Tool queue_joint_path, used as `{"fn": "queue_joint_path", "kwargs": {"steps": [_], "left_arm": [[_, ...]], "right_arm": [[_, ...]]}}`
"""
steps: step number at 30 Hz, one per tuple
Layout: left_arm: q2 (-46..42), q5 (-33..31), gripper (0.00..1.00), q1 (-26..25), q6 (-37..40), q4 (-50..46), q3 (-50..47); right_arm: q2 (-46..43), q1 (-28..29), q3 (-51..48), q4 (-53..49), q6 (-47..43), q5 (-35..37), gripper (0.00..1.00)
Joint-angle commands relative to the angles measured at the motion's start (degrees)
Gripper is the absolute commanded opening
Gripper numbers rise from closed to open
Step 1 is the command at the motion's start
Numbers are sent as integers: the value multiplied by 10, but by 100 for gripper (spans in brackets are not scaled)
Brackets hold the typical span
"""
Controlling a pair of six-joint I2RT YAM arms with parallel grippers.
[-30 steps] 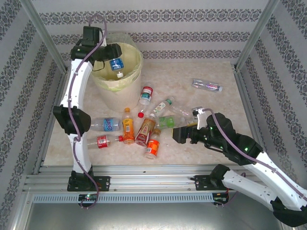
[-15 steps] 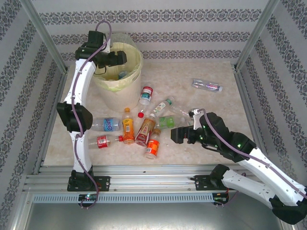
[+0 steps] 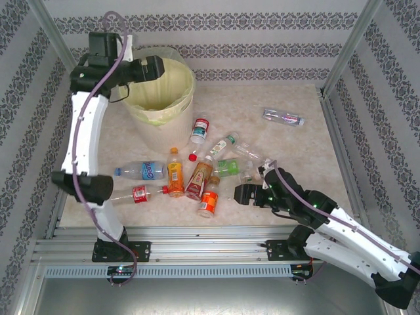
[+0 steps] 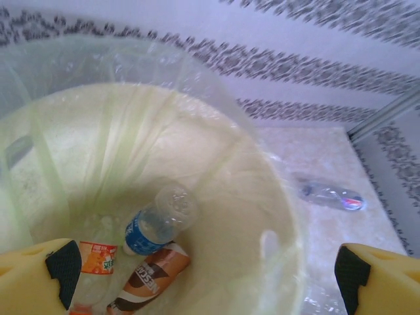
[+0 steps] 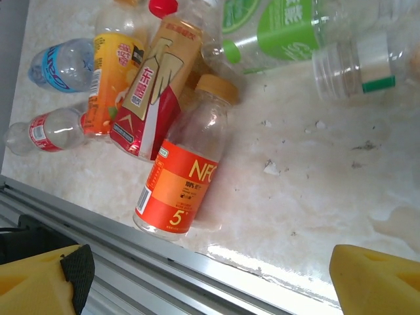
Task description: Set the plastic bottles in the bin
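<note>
— Where's the left gripper (image 3: 156, 68)?
— Spread wide over the round cream-white bag-lined bin (image 3: 172, 113) at 11 o'clock. Maybe 3 plastic bottles (image 4: 154, 226) inside. The right gripper (image 3: 240, 195) gapes at 3 o'clock of the orange-labelled clear bottle (image 3: 209, 201).

cream bin (image 3: 164, 113) lined pale yellow-green, orange-labelled bottle (image 5: 176, 187), grey damask-striped walls (image 3: 262, 26).

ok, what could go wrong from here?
1. The orange-label bottle lies against the red-and-gold bottle; the open right end effector could catch both or shove the pile.
2. It lies near the table's front rail; a nudge may roll it there.
3. The open left end effector hangs over the bin and might snag its loose liner.
</note>
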Motion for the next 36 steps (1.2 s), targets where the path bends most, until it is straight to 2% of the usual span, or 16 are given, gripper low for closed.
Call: {"fn": "queue_joint_path", "kwargs": {"steps": [1, 6, 16, 22, 26, 32, 36], "left_arm": [[-72, 24, 100, -15, 13, 33, -79], [-216, 30, 100, -48, 7, 86, -258], [-488, 76, 100, -163, -34, 198, -616], [-572, 153, 100, -169, -52, 277, -782], [-607, 167, 100, -169, -54, 309, -832], [-613, 232, 100, -170, -50, 324, -858], [-622, 218, 100, -169, -32, 300, -853]], "right_arm": [[-2, 17, -20, 45, 56, 10, 93], [32, 56, -41, 75, 90, 27, 92], [128, 148, -63, 182, 162, 64, 92], [208, 178, -42, 218, 191, 66, 92], [261, 200, -19, 230, 203, 78, 93], [326, 218, -5, 266, 238, 89, 92], [358, 223, 9, 273, 254, 100, 92]]}}
